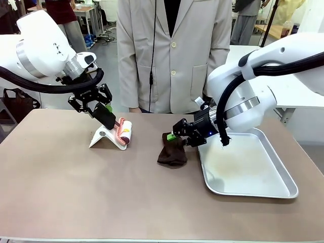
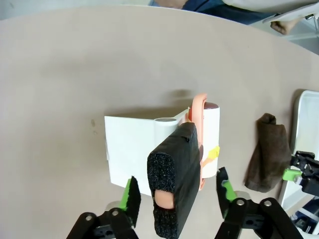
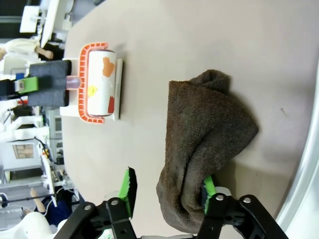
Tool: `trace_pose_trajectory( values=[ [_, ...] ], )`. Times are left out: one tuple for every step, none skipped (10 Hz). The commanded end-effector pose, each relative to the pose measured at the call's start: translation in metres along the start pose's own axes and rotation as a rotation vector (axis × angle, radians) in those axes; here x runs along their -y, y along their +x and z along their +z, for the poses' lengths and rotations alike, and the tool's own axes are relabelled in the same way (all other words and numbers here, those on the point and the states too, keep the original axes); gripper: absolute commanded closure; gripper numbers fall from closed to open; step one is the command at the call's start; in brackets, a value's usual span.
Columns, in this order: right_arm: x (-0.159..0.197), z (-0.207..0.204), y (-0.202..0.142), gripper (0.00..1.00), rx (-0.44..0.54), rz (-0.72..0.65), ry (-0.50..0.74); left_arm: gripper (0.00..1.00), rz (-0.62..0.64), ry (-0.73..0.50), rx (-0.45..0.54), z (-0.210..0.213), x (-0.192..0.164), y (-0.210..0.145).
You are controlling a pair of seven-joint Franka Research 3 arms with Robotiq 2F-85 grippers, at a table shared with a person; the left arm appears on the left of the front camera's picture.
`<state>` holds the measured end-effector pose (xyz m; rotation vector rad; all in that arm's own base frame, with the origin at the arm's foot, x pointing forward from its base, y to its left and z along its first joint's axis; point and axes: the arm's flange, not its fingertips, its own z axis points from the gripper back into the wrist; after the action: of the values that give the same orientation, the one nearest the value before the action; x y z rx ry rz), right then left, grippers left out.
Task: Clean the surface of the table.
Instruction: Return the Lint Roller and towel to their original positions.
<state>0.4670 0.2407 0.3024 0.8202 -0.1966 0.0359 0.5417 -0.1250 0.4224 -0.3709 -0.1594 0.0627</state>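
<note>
A: Any brand or writing to read?

B: None legible. The lint roller (image 1: 124,132) has a white paper drum with orange-red and yellow patches, set in a salmon plastic frame, with a thick black foam-covered handle (image 2: 174,174). The patches might be print, but they are too blurred to say.

A: Where does it sit?

B: It rests on a white folded plastic stand (image 1: 105,137) on the large rectangular worktop (image 1: 76,192), whose top is smooth, matte, brownish-taupe with a thin pale edge. The worktop runs across the whole front view.

A: And the left hand?

B: The left hand (image 2: 178,195) is at the roller's handle. In its wrist view the green-padded fingers (image 2: 130,195) stand either side of the foam with a gap on both sides, so it is parted, not clamping.

A: The right hand?

B: The right hand (image 3: 169,193) is at a crumpled dark brown terry cloth (image 1: 172,150), lying just right of the roller on the worktop. Its fingers are spread wide; one green pad (image 3: 208,187) touches the cloth's edge, the other stands clear over bare worktop.

A: Anything else beside the roller?

B: Beyond the cloth, farther right, lies a shallow silver metal tray (image 1: 253,188) with rounded corners and a faint brownish smear. Behind the roller a person in a pale beige buttoned jacket (image 1: 174,55) stands at the far edge.
</note>
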Motion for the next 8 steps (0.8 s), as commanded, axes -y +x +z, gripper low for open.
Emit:
trace_pose_trajectory(
  values=[
    [-0.003, -0.001, 0.007, 0.00, -0.009, -0.027, 0.002, 0.00, 0.022, 0.025, 0.003, 0.008, 0.003, -0.003],
    [-0.003, 0.000, 0.007, 0.00, -0.010, -0.026, 0.002, 0.00, 0.022, 0.022, 0.008, 0.010, 0.002, -0.004],
    [-0.003, 0.000, 0.008, 0.00, -0.010, -0.026, 0.001, 0.00, 0.024, 0.018, 0.014, 0.011, 0.001, -0.005],
    [-0.003, 0.000, 0.008, 0.00, -0.011, -0.028, 0.002, 0.00, 0.029, 0.016, 0.018, 0.013, 0.000, -0.005],
    [-0.003, 0.000, 0.008, 0.00, -0.012, -0.028, 0.004, 0.00, 0.032, 0.013, 0.022, 0.016, -0.002, -0.006],
    [-0.003, 0.000, 0.008, 0.00, -0.010, -0.026, 0.007, 0.00, 0.034, 0.006, 0.030, 0.021, -0.004, -0.008],
    [-0.004, 0.004, 0.007, 0.00, 0.000, -0.023, 0.012, 0.00, 0.035, -0.002, 0.040, 0.027, -0.007, -0.011],
    [-0.006, 0.011, 0.005, 0.00, 0.011, -0.015, 0.023, 0.00, 0.034, -0.020, 0.057, 0.039, -0.010, -0.018]
  ],
)
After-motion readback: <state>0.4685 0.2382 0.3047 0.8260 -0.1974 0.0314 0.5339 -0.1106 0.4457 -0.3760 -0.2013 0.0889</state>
